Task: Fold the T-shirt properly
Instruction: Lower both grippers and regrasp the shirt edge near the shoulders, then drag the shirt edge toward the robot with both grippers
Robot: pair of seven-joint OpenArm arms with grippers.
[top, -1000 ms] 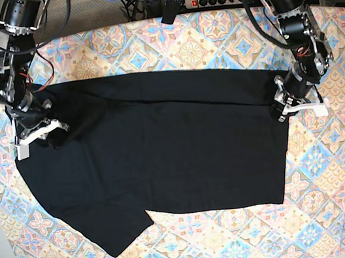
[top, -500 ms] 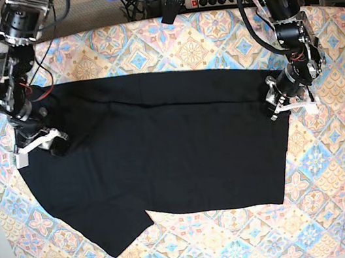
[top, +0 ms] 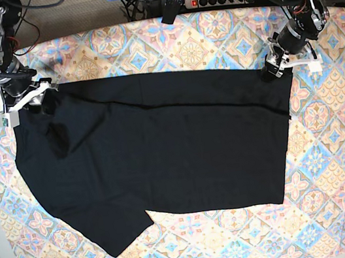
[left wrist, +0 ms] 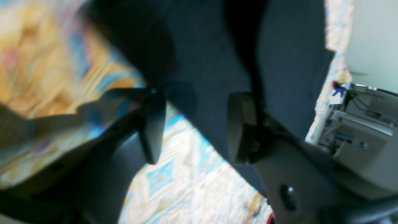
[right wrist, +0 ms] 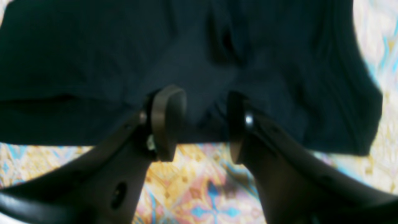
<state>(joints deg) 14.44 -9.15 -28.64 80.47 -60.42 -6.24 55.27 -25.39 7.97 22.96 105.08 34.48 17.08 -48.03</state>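
Black soft cloth T-shirt [top: 157,158] lies spread flat on the colourful patterned tablecloth [top: 165,44], and we see it folded once along a long diagonal crease near its far edge, with one short sleeve pointing toward the near side. Our left gripper [top: 285,60] hangs over its far corner with jaws apart, holding nothing. Our right gripper [top: 25,100] hangs over the opposite far corner, jaws also apart, empty.

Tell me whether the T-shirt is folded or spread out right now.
Partly folded: the T-shirt lies flat on the tablecloth, with a fold line along its far edge and one sleeve sticking out at the near edge.
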